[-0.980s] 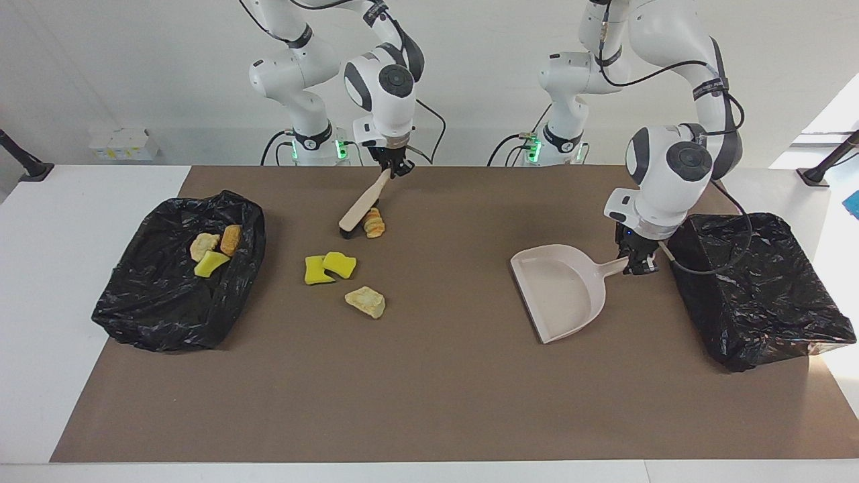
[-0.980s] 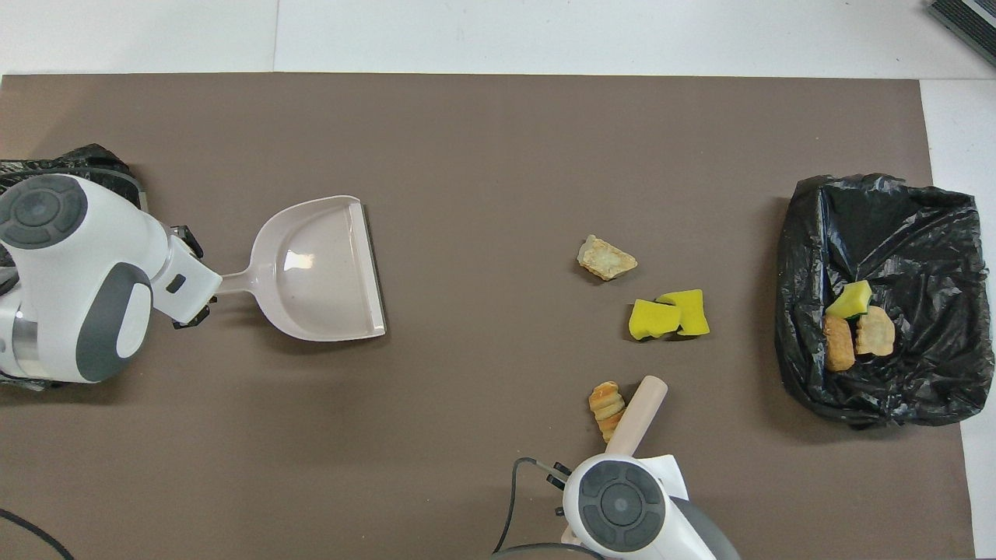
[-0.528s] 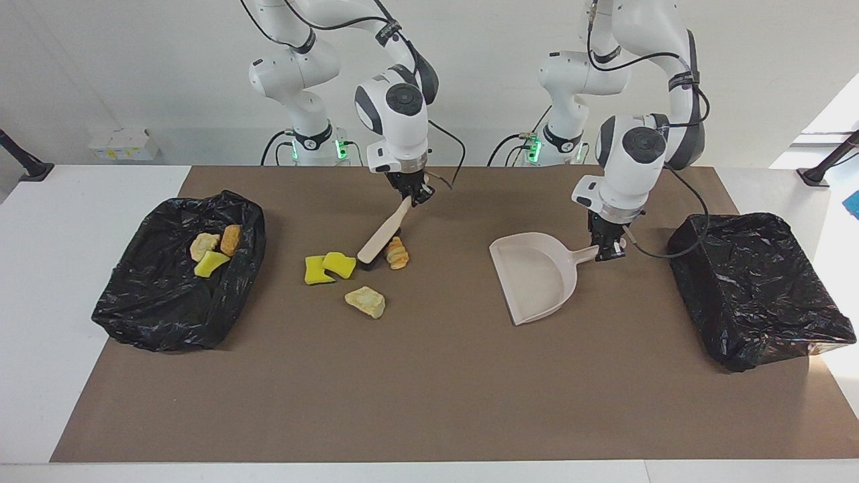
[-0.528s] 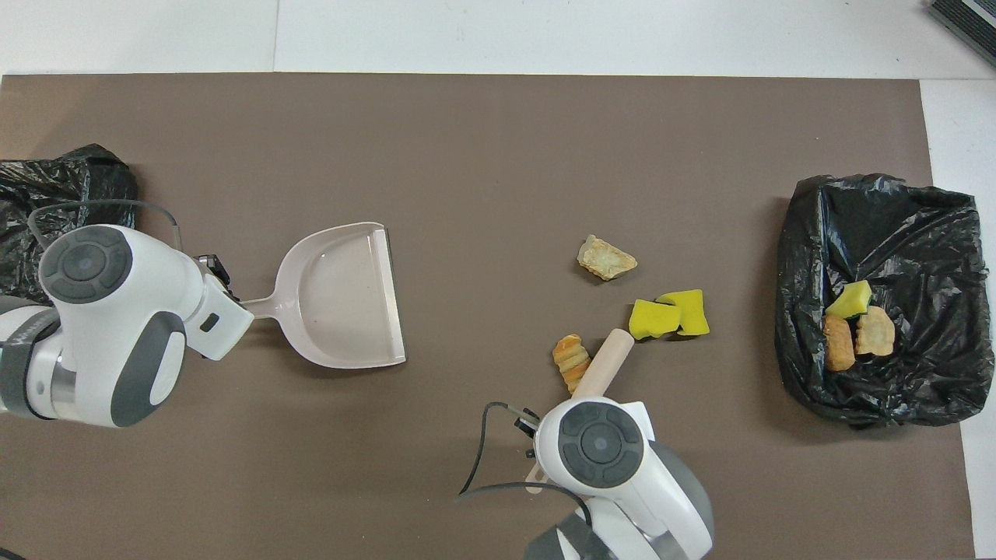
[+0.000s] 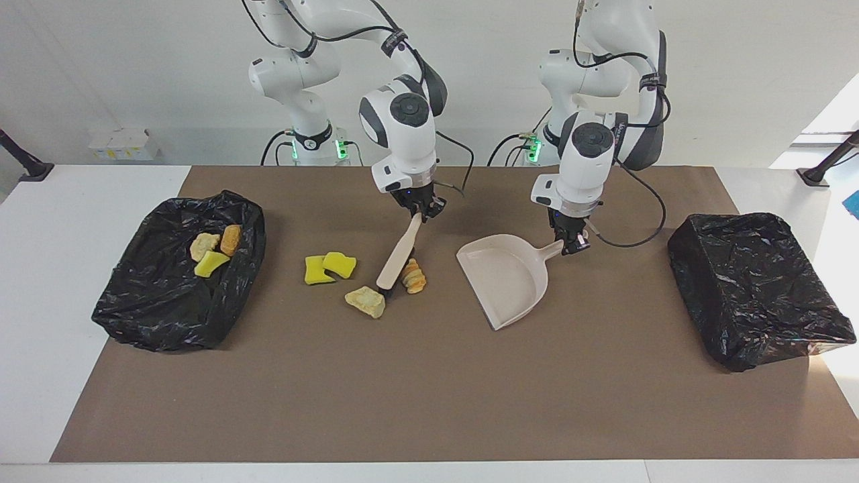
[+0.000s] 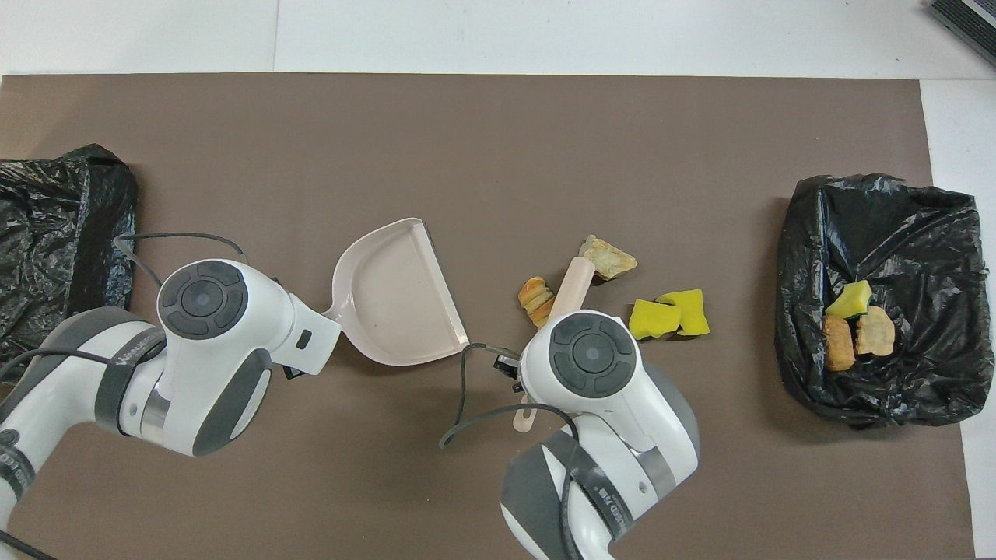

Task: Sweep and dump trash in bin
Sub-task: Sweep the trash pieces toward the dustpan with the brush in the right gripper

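My right gripper (image 5: 421,209) is shut on the handle of a wooden brush (image 5: 397,256), whose head rests on the mat. An orange-brown bread lump (image 5: 414,276) lies against the head on the dustpan's side, and a tan lump (image 5: 366,301) touches it on the other. Two yellow sponge chunks (image 5: 329,267) lie beside them toward the right arm's end. My left gripper (image 5: 570,245) is shut on the handle of the pale pink dustpan (image 5: 503,278), its mouth turned toward the trash. In the overhead view both hands hide their fingers; the dustpan (image 6: 397,295) and brush (image 6: 572,281) show.
A black-bagged bin (image 5: 134,302) at the right arm's end holds three trash pieces (image 5: 213,249). A second black-bagged bin (image 5: 758,288) stands at the left arm's end. The brown mat (image 5: 429,402) covers the table between them.
Both arms moved toward the table's middle. The brush pushed the bread lump away from the robots and toward the dustpan. The dustpan slid from beside its bin toward the trash.
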### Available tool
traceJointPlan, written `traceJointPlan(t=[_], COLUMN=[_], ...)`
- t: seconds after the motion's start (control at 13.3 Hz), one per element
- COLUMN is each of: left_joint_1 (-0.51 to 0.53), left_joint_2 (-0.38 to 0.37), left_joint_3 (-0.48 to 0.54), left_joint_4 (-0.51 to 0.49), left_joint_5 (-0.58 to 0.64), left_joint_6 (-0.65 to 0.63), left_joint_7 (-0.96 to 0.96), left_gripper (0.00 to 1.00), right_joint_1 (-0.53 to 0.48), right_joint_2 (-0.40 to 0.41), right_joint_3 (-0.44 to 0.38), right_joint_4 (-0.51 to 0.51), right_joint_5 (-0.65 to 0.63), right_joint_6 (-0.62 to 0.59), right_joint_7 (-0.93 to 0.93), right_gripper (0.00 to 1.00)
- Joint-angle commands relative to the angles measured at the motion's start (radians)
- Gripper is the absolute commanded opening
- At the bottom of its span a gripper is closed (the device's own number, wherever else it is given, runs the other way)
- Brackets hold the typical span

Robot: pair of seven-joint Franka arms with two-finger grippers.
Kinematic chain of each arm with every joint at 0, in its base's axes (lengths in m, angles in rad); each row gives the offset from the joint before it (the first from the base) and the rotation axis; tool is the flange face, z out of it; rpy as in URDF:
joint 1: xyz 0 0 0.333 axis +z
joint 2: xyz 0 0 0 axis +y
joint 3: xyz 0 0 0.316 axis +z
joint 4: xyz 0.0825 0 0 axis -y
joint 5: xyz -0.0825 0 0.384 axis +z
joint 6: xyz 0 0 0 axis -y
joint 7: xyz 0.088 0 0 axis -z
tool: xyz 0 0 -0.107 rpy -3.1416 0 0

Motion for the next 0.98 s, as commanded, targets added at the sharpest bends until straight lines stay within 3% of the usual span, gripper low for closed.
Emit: traceJointPlan(t=[0.0,0.15,0.53,0.75,0.91], left_joint_1=[-0.010,-0.022,-0.023,-0.024,-0.030], left_joint_2=[0.002,0.000,0.000,0.000,0.002], left_joint_3=[0.015,0.015,0.010,0.009,0.009], left_joint_4=[-0.005,-0.005,-0.005,-0.005,-0.005], left_joint_5=[0.021,0.035,0.054,0.051,0.050], left_joint_6=[0.018,0.019,0.027,0.027,0.024], left_joint_7=[-0.034,-0.032,-0.032,-0.035,-0.035], left_gripper=[0.00,0.00,0.00,0.00,0.00], right_joint_1=[-0.077,-0.145,-0.287,-0.389,-0.426], right_joint_2=[-0.073,-0.125,-0.207,-0.279,-0.296], right_joint_3=[0.005,0.005,0.005,0.006,0.005], right_joint_4=[0.023,-0.004,-0.075,-0.205,-0.238], right_joint_5=[-0.017,-0.017,-0.052,-0.091,-0.137], right_joint_6=[-0.081,-0.159,-0.184,-0.123,-0.103], right_joint_7=[-0.160,-0.278,-0.589,-0.842,-0.912], right_gripper=[0.00,0.00,0.00,0.00,0.00])
